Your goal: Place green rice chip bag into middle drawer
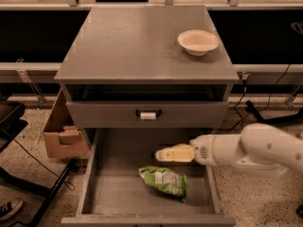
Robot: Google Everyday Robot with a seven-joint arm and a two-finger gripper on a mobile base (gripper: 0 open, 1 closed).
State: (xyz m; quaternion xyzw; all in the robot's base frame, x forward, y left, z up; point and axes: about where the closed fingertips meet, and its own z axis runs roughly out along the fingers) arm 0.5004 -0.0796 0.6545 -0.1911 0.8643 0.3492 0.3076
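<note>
My gripper (pixel 162 154) hangs inside the open middle drawer (pixel 88 176), just over the green rice chip bag (pixel 164 181), which lies crinkled on the drawer's plain grey floor. The gripper is apart. A round cream bowl (pixel 198 42) sits on the cabinet's smooth grey surface (pixel 137 41), and a cardboard box (pixel 61 136) stands at the left.

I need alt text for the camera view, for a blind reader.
A green chip bag lies in the open middle drawer; the gripper hovers above it, apart. A white bowl sits on the cabinet top.
</note>
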